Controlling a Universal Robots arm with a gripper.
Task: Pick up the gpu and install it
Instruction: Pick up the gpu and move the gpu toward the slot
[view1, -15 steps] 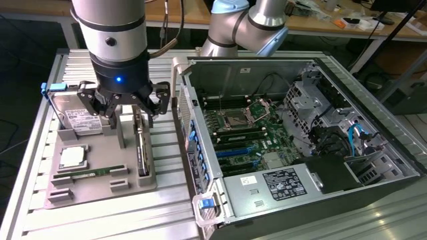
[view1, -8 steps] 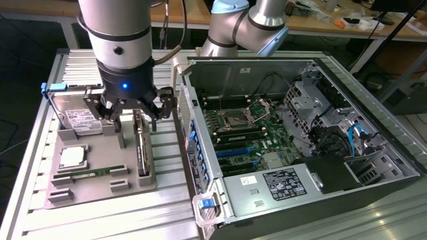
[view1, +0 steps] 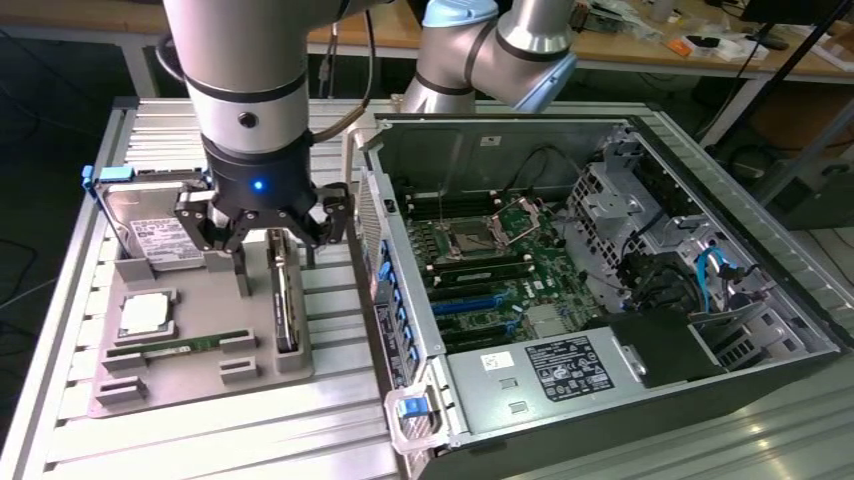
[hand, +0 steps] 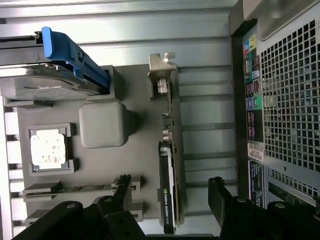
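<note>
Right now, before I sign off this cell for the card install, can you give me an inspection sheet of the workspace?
Surface: slatted metal table, gray fixture tray on it.
Job's things: gpu standing on edge in the tray; open computer case beside it.
Clutter: hard drive, processor, memory stick, all in the tray.
Grippers: gripper open, fingers astride the gpu.
Cables: blue cables inside the case.
Surroundings: wooden benches behind.

Directly under my gripper (hand: 169, 187), the dark face of the gpu (hand: 167, 167) carries white lettering that seems to read NVIDIA, beside a green logo. The hard drive label (view1: 163, 240), the power supply label (view1: 567, 362) and the case stickers (hand: 255, 150) are too small for me to read.
</note>
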